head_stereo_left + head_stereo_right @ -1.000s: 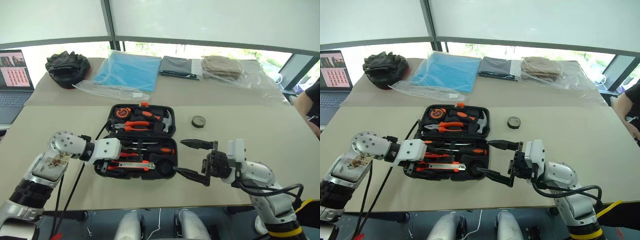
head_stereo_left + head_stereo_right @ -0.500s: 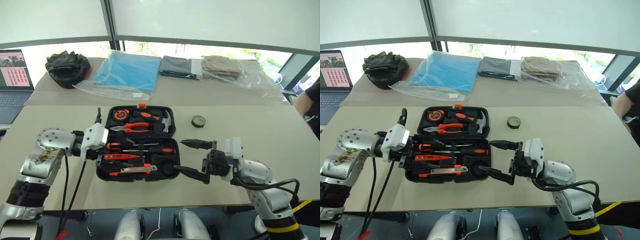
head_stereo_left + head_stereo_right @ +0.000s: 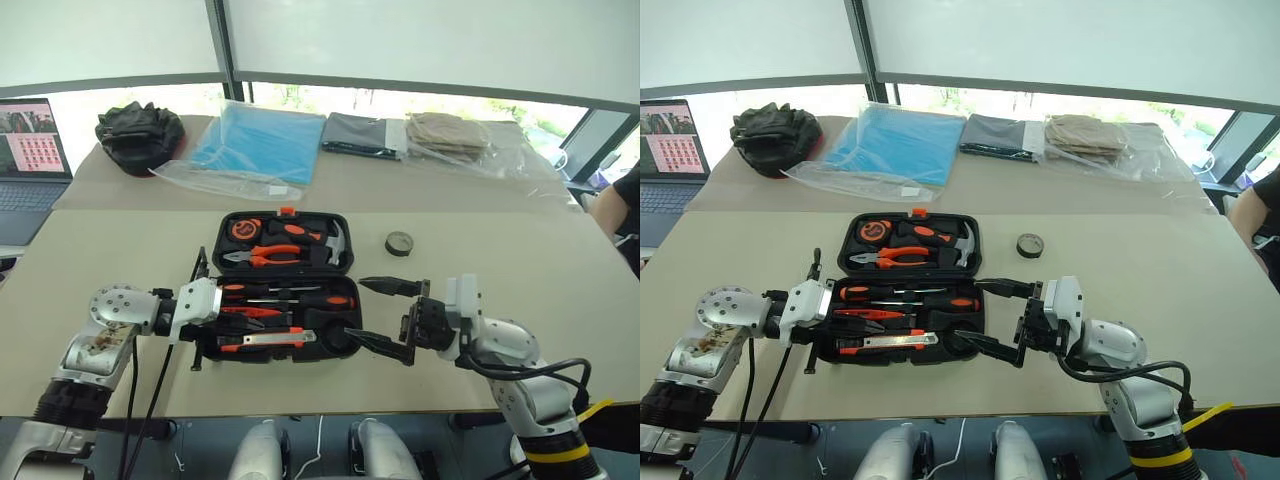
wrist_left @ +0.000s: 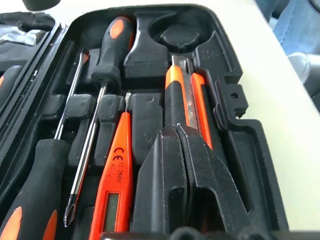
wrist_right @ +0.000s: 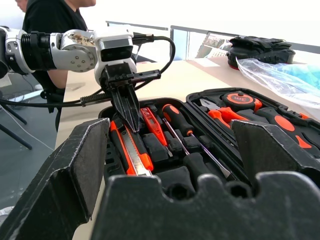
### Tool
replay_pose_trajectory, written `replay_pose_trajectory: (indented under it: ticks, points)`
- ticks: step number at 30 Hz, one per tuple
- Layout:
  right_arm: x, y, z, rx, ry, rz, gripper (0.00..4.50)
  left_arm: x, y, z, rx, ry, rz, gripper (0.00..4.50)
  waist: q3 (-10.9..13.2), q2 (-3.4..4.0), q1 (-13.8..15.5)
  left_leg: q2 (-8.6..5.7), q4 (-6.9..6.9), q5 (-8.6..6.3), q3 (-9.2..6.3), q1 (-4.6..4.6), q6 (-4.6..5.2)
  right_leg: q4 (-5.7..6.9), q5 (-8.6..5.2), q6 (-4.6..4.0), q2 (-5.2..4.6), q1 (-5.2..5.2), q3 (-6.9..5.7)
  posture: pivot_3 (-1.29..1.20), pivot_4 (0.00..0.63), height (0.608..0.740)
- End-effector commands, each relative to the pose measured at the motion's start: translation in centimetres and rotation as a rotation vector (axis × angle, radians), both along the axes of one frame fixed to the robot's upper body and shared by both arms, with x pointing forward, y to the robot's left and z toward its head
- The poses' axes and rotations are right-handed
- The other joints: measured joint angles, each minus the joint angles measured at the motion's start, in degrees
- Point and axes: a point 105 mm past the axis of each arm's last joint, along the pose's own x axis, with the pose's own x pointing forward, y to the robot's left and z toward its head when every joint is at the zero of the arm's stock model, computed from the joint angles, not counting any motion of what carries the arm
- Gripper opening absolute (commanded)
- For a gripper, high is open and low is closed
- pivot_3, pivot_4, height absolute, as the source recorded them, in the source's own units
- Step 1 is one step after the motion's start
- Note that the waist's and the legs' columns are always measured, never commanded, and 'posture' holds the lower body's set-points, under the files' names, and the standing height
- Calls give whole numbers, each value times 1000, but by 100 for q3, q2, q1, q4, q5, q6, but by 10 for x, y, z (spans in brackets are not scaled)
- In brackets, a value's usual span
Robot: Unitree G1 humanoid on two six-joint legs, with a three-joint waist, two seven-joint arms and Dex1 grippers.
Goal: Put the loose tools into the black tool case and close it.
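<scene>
The black tool case [image 3: 338, 262] lies open on the table. Its near half holds two long screwdrivers [image 3: 292, 291], the slim orange screwdriver [image 4: 117, 175] and the utility knife [image 4: 175, 95] in their slots. My left gripper [image 4: 176, 131] is shut on nothing, low over the case's left end and pointing along the knife. At the case's right end my right gripper [image 3: 357, 309] stands open and empty, one finger above the rim and one at the near corner. The black tape roll [image 3: 398, 242] lies on the table right of the lid, beyond the right gripper.
The far half holds pliers [image 3: 270, 254], a hammer [image 3: 335, 243] and a tape measure [image 3: 243, 228]. At the back are a laptop [image 3: 30, 150], a black fabric bundle [image 3: 138, 135], a blue bag [image 3: 255, 140] and bagged cloths [image 3: 445, 133]. A person [image 3: 620, 205] is at the right edge.
My left gripper has shifted only a little over the case's left end. The right gripper has stayed open in place.
</scene>
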Motion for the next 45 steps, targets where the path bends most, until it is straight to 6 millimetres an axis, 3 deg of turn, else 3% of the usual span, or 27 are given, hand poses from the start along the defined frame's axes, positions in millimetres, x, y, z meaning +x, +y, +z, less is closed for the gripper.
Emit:
replay_pose_trajectory:
  ticks: [1, 6, 11, 14, 17, 20, 23, 30, 33, 36, 39, 43, 45]
  points:
    - [-1, -3, 10, 14, -55, -14, 4500, -4, 1, -18, 72, 45, 3, 61, 0, 1, 0, 0, 0, 0, 0, 11, 0, -1, 0, 0, -1, 12, -1, 0, 150, 740]
    - [-3, -4, 9, 12, -50, -28, 4500, -4, 8, -44, 218, 48, 35, 61, -12, 16, -2, 4, -1, -2, -8, 47, 1, -7, -24, 9, -5, 47, 1, 0, 150, 740]
    - [1, -3, 9, 7, -57, -46, 4500, -6, 2, -52, 209, 113, 83, 61, -57, 80, 27, 2, -3, -2, -2, 65, 2, -5, -39, 10, -9, 59, 12, 0, 150, 740]
    - [3, -5, 8, -5, -59, -64, 4500, 0, -4, -43, 140, 55, 98, 61, -63, 90, 41, 5, -3, -1, -3, 74, 2, -2, -41, 7, -7, 62, 10, 0, 150, 740]
    - [5, -16, 9, -18, -50, -110, 4500, 6, -11, -9, -76, -13, 130, 61, -67, 98, 71, 3, -3, 0, -3, 72, 3, -3, -39, 9, -11, 60, 12, 0, 150, 740]
    - [4, -38, 9, -21, -23, -177, 4500, 7, 2, 23, -234, -34, 216, 785, -51, 71, 81, 3, -2, 2, -5, 43, 7, -7, -34, 12, -13, 42, 12, 0, 150, 740]
    - [-2, -65, 0, -82, -18, -277, 4500, 1, 29, 44, -313, -26, 318, 1856, -39, 42, 44, 8, -3, -2, -11, 27, 8, -11, -1, 6, -6, 30, 6, 0, 150, 740]
    - [-7, -114, -28, -154, 61, -590, 4500, -12, 89, 60, -320, -127, 468, 4488, -37, 43, -45, 6, -29, -28, -6, 41, 11, -15, -32, 5, -6, 31, 8, 0, 150, 740]
    - [1, -125, -33, -190, 86, -668, 4500, -15, 99, 60, -348, -118, 491, 4488, -36, 44, -44, 8, -27, -28, -3, 45, 9, -15, -56, 26, -8, 31, 7, 0, 150, 740]
    - [18, -119, -19, -187, 83, -650, 4500, -15, 92, 68, -444, -78, 495, 4488, -34, 43, -41, 8, -23, -27, -1, 47, 8, -15, -68, 4, -13, 32, 9, 0, 150, 740]
    - [41, -101, 2, -222, 63, -539, 4500, -16, 78, 80, -546, -20, 457, 4488, -31, 42, -71, 9, -21, -27, 2, 47, 8, -15, -61, 5, -16, 31, 14, 0, 150, 740]
    - [74, -78, 13, -390, 66, -428, 4500, -14, 66, 92, -658, 48, 430, 4488, -25, 38, -124, 9, -25, -26, -1, 50, 9, -13, -44, -20, -8, 31, 16, 0, 150, 740]
    - [99, -72, 10, -511, 103, -437, 4500, -13, 56, 91, -628, 44, 381, 4488, -24, 32, -144, 11, -29, -27, -7, 49, 9, -13, -25, -14, 0, 29, 9, 0, 150, 740]
